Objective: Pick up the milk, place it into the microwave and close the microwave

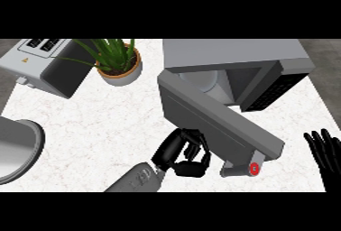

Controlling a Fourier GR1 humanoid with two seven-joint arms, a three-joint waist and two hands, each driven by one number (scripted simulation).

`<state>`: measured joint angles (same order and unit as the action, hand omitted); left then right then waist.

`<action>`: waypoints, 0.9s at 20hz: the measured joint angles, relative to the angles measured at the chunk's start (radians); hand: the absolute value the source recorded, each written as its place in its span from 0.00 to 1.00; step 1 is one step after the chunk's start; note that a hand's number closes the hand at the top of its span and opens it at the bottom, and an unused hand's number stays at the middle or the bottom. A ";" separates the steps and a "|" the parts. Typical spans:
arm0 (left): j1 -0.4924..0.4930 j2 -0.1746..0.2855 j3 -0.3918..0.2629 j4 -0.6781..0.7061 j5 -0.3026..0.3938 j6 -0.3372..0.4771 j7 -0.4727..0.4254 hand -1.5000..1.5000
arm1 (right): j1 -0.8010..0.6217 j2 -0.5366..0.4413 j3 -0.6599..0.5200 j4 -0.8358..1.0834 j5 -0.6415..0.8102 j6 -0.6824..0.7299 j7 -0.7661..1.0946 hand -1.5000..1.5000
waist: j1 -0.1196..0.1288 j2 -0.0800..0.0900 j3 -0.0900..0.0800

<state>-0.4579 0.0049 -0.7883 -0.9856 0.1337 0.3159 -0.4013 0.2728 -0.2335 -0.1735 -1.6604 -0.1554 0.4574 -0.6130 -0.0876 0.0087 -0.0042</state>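
Marble tabletop [100, 126]: microwave [233, 56] door [213, 122] open, running 11-to-5 o'clock; milk unseen, perhaps the pale shape [200, 81] inside. Left robot hand [178, 154], curled empty, sits just beside the door's 8 o'clock face; right robot hand [326, 153], spread, rests farther off.

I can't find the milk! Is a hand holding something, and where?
Nothing seen held. The left hand is by the open microwave door; the right hand rests open at the right edge.

A grey forearm [136, 179] carries a black left hand [174, 152].
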 measured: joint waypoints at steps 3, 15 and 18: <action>-0.065 0.001 -0.042 0.055 0.081 0.017 0.002 1.00 | -0.002 -0.018 0.000 -0.068 -0.044 0.023 0.053 0.00 | -0.015 0.005 -0.001; -0.195 0.000 -0.113 0.052 0.358 0.205 -0.068 1.00 | -0.015 -0.079 0.022 -0.214 -0.139 0.089 0.175 0.00 | -0.095 0.022 -0.003; -0.219 -0.005 -0.102 0.056 0.414 0.277 -0.078 1.00 | -0.025 -0.104 0.011 -0.235 -0.150 0.096 0.196 0.00 | -0.109 0.025 -0.003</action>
<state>-0.6768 -0.0003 -0.8905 -0.9296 0.5474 0.5934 -0.4791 0.2481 -0.3376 -0.1627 -1.8954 -0.3058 0.5536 -0.4170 -0.1963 0.0339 -0.0071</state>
